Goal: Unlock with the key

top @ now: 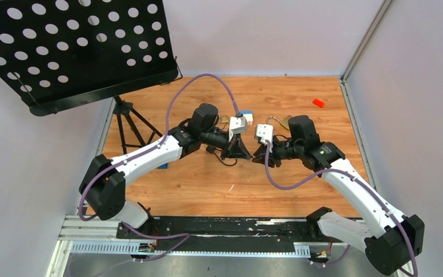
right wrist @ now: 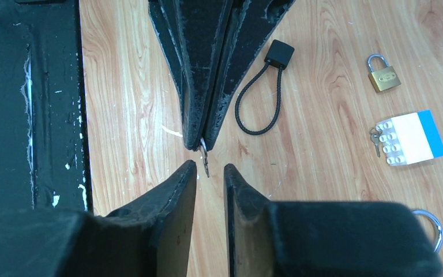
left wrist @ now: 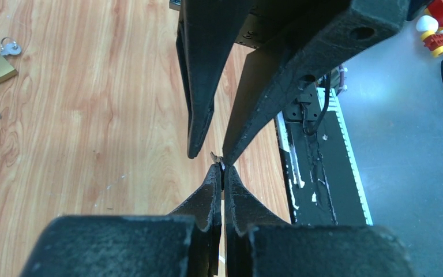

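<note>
Left gripper [left wrist: 222, 175] is clamping the key [right wrist: 206, 161] at its fingertips, in the air. Right gripper [right wrist: 210, 168] is hovering, fingers apart either side of the key's free end. Handover step, probably; next needs right closing squarely before left lets go.

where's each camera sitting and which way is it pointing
Top external: above and behind the robot, looking down on the table; left arm and right arm meet mid-table.
Left wrist: on the left arm, looking along its shut left end effector toward the right end effector.
Right wrist: on the right arm, facing the opposite way over its own open end effector.
Shared: both wrist views show the key pinched in the left end effector.
</note>
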`<state>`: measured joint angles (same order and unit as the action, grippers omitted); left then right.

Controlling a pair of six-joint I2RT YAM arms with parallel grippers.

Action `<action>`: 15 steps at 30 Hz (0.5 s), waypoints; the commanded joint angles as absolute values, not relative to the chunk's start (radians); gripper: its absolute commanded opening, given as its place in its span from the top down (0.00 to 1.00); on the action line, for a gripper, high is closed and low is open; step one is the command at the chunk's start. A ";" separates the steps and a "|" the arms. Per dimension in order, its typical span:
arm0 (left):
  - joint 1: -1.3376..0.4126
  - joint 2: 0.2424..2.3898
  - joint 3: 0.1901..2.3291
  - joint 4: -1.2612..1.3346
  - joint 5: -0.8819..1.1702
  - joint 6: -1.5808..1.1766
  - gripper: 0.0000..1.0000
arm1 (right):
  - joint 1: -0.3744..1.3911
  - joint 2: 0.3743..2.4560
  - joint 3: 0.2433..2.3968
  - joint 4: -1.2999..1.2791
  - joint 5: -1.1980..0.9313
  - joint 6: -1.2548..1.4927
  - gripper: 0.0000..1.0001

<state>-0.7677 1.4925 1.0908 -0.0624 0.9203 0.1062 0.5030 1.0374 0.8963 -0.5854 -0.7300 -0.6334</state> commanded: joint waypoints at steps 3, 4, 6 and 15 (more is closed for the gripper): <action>-0.764 1.457 1.086 -0.011 0.972 0.084 1.00 | 0.509 1.022 0.912 -0.557 -0.733 -0.640 0.81; -0.764 1.456 1.084 -0.009 0.973 0.082 1.00 | 0.508 1.024 0.912 -0.556 -0.736 -0.638 0.81; -0.764 1.456 1.083 -0.005 0.976 0.079 1.00 | 0.509 1.033 0.914 -0.555 -0.741 -0.639 0.80; -0.764 1.456 1.078 -0.009 0.986 0.086 1.00 | 0.508 1.036 0.917 -0.552 -0.738 -0.647 0.98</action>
<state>-0.7628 1.4921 1.0859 -0.0330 0.9516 0.0914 0.5037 1.0428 0.8963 -0.5861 -0.7345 -0.6338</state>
